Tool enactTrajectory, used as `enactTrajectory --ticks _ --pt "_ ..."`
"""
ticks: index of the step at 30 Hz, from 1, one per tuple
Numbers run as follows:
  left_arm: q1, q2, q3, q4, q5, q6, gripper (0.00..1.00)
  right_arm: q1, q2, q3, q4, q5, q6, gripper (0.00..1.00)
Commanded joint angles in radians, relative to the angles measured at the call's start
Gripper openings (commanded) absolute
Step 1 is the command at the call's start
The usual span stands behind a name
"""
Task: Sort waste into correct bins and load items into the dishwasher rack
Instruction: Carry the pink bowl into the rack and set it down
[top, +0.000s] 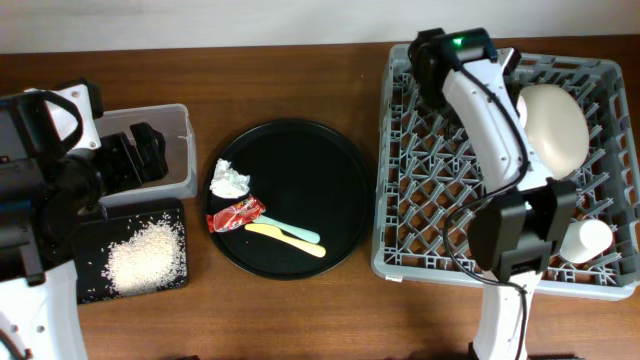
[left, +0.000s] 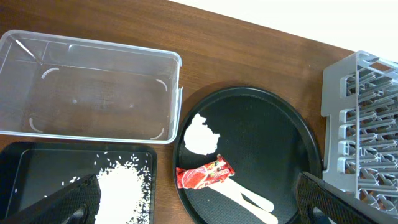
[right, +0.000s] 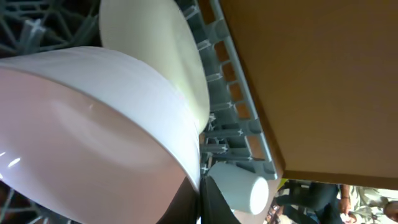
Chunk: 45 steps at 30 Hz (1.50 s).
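Note:
A crumpled white tissue (top: 230, 180) (left: 202, 134), a red wrapper (top: 235, 214) (left: 204, 174), a yellow knife (top: 285, 238) and a mint green knife (top: 302, 233) lie on the round black tray (top: 320, 165). White rice grains (top: 145, 255) (left: 121, 190) sit in the shallow black tray (top: 172, 212). The clear tub (top: 186, 150) (left: 174, 93) is empty. My left gripper (top: 135, 158) (left: 199, 208) is open and empty above the tub. My right gripper (top: 530, 215) (right: 200, 199) is shut on the rim of the small pinkish-white bowl (right: 93, 137) over the grey rack (top: 420, 150). The bowl is hidden by the arm in the overhead view.
The cream bowl-plate (top: 555, 125) (right: 161, 50) leans in the rack's far right part. A white cup (top: 585, 240) lies in its near right corner; a pale cup (right: 239, 186) shows beside my right fingers. The rack's corner (left: 360, 124) is right of the round tray.

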Motion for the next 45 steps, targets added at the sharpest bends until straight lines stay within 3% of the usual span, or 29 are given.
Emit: enactTrajectory --ticks 1,14,43,45 --pt "0.004 -0.005 0.011 0.001 0.003 0.009 0.99 -0.01 0.005 -0.002 -0.005 0.07 0.013 0.04" --pt "0.004 -0.005 0.011 0.001 0.003 0.009 0.99 -0.023 0.04 -0.08 0.003 0.172 0.014 0.04" --pt "0.004 -0.005 0.011 0.001 0.003 0.009 0.99 0.037 0.117 -0.13 0.007 0.13 -0.001 0.04" --pt "0.004 -0.005 0.011 0.001 0.003 0.009 0.99 0.045 0.117 -0.13 0.002 0.138 -0.002 0.1"
